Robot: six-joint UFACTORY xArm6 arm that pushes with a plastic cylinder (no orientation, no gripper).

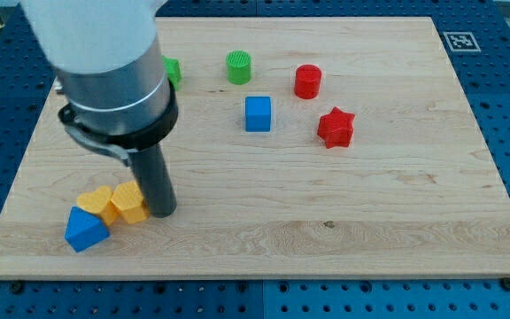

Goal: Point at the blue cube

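Note:
The blue cube sits on the wooden board above the middle. My tip is at the lower left, far from the blue cube, down and to its left. The tip touches the right side of a yellow block. A second yellow block lies just left of that one. A blue triangular block lies below and left of the yellow pair.
A green cylinder and a red cylinder stand near the view's top. A red star block lies right of the blue cube. A green block is partly hidden behind the arm.

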